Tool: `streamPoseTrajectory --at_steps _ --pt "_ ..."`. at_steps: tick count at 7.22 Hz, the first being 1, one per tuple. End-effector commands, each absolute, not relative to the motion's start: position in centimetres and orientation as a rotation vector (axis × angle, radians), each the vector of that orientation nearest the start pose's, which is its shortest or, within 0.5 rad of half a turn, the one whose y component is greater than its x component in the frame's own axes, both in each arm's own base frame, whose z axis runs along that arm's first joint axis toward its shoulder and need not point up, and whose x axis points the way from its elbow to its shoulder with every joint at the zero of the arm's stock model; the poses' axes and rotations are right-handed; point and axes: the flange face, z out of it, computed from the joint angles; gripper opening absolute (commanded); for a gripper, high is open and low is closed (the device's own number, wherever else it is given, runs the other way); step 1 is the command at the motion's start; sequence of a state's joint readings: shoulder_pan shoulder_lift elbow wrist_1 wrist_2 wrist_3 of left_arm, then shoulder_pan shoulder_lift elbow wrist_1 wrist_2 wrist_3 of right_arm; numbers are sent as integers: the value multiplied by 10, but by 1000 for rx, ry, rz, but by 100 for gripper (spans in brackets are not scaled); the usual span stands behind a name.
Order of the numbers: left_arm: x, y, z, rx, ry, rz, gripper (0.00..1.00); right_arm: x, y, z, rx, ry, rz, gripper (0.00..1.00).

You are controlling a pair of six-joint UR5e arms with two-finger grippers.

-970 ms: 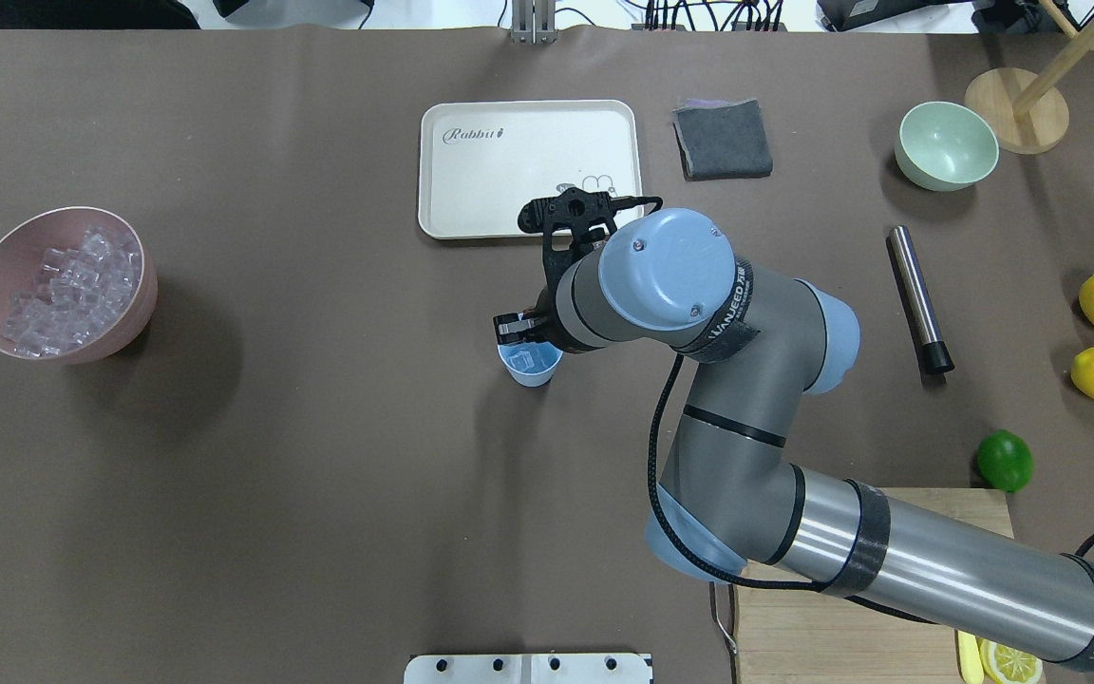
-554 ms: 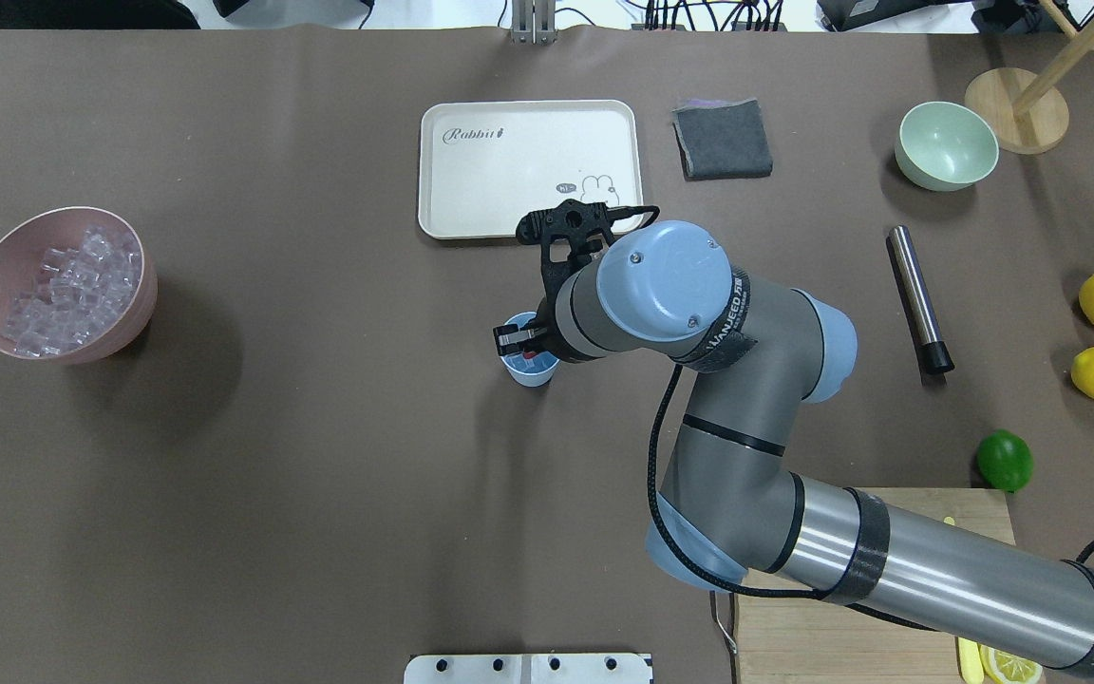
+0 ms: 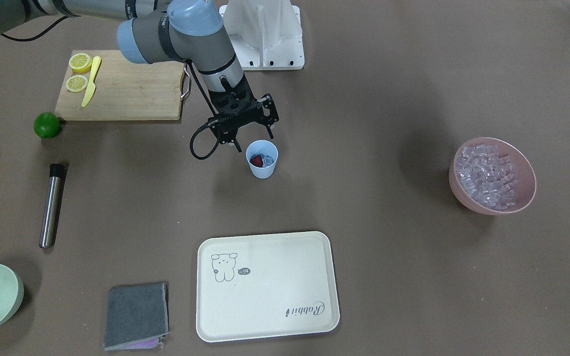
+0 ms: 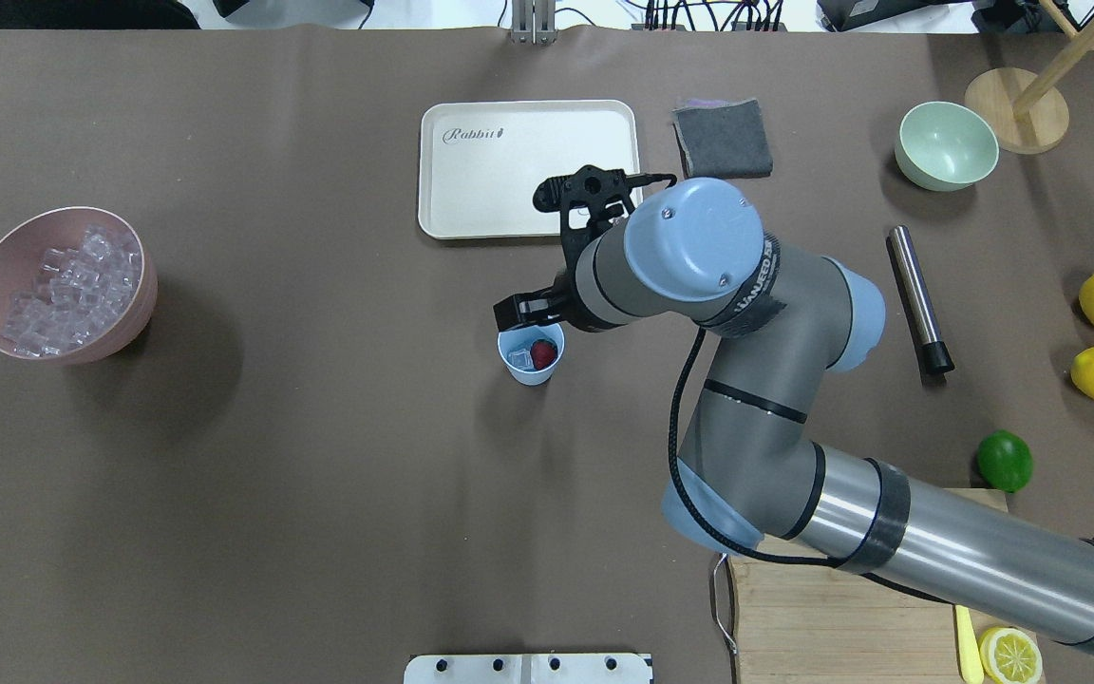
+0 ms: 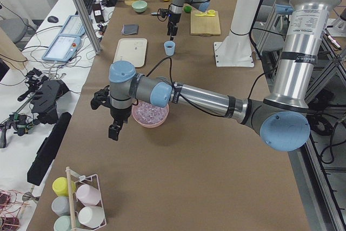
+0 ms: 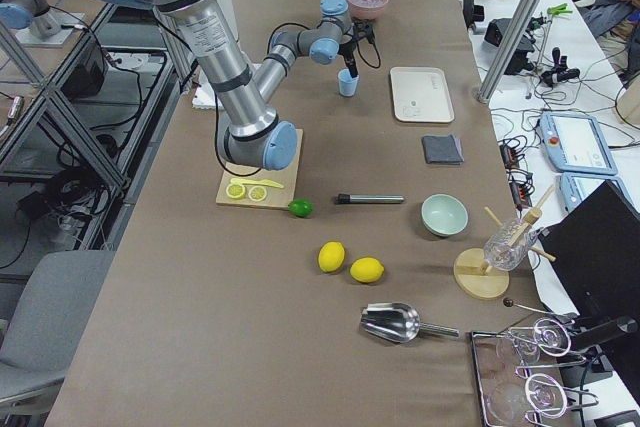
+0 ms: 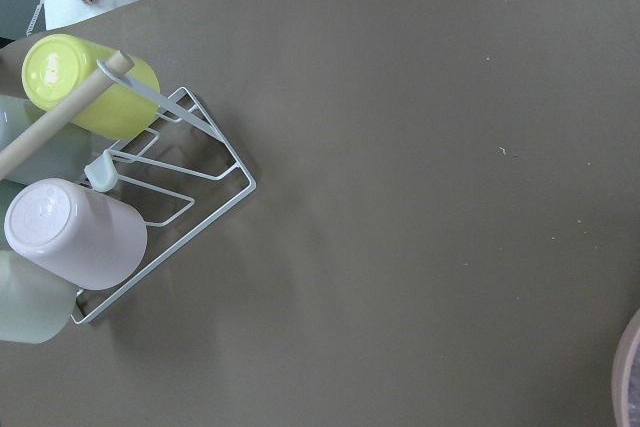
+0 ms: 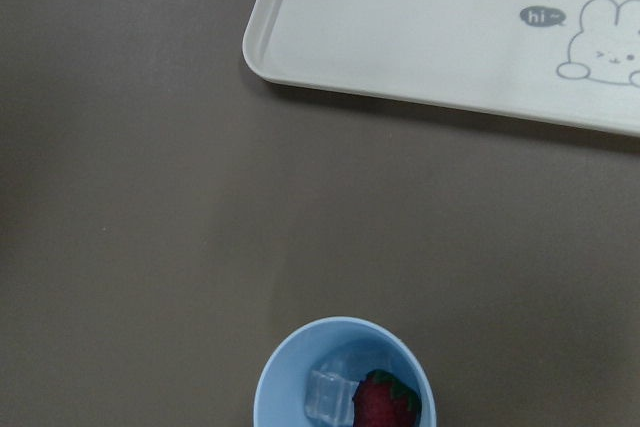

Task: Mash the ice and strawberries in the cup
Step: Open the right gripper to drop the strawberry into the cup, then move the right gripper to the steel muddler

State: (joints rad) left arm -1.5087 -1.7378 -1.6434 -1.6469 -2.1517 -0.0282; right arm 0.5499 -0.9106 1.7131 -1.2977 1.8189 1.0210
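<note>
Lift the right gripper (image 3: 255,141), splayed wide and empty at the cup's (image 4: 533,378) 12 o'clock overhead, straight up, no clipping the rim. Fetch the steel muddler (image 4: 917,296) at 3 o'clock for crushing strawberry (image 4: 543,354) and ice cube (image 4: 518,358). The left gripper's (image 5: 113,128) empty; can't tell if it's open.

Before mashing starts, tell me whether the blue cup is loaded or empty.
Loaded: the cup stands upright holding a strawberry and ice.

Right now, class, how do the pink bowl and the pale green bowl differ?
The pink bowl holds ice cubes; the pale green bowl is empty. The pink bowl looks larger than the green one. The pink bowl sits toward the robot's left, the green toward its right. Both are round and handleless.
</note>
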Motion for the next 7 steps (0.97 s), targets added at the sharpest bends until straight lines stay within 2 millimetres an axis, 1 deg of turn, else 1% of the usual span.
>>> streamPoseTrajectory --at_steps 1,2,3,4,5,6,7 --pt "-44 -576 538 279 585 126 97 -460 -487 189 360 -1019 -70 100" --pt "-44 -577 535 285 586 122 97 -419 -509 217 319 -1010 -57 100" --pt "-43 -576 531 291 590 126 97 -370 -536 239 236 -1011 -15 100" --pt "-45 -575 524 306 594 131 97 -328 -555 260 213 -982 40 100" --pt "-44 -575 516 319 595 131 97 -310 -562 286 185 -946 71 100" --pt "-44 -579 511 329 593 139 97 -295 -572 319 163 -870 69 100" --pt "-43 -586 503 340 594 137 97 -278 -577 346 146 -808 32 100"
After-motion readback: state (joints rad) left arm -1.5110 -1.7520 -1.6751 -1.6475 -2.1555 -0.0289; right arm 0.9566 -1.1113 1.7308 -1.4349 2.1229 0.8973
